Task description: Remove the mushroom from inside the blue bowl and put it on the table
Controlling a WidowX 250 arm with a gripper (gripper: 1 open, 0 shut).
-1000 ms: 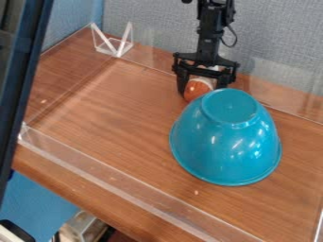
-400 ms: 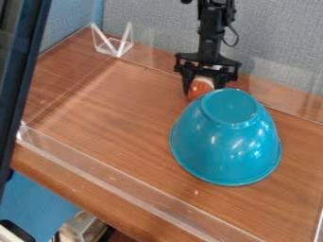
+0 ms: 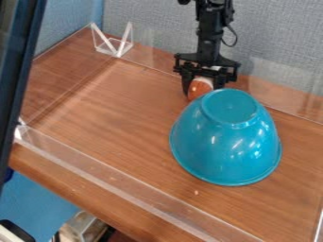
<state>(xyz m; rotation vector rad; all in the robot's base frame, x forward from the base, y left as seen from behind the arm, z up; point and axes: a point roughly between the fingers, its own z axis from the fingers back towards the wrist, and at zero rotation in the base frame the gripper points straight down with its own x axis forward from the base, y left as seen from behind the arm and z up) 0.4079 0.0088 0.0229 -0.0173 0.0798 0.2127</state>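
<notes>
Pointing straight down | claw [image 3: 202, 82] clamped on mushroom [image 3: 198, 88] (behind blue bowl [image 3: 228, 137])

Slim black arm [image 3: 216, 24], jointed segments stacked vertically, dark cable along the side. Black tool [image 3: 205, 79] below it: wide bracket body, two short dark fingers.

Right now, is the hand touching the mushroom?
Touching. In the camera view the hand is shut on the mushroom, its fingers pressed against both sides, just behind the upturned blue bowl.
</notes>
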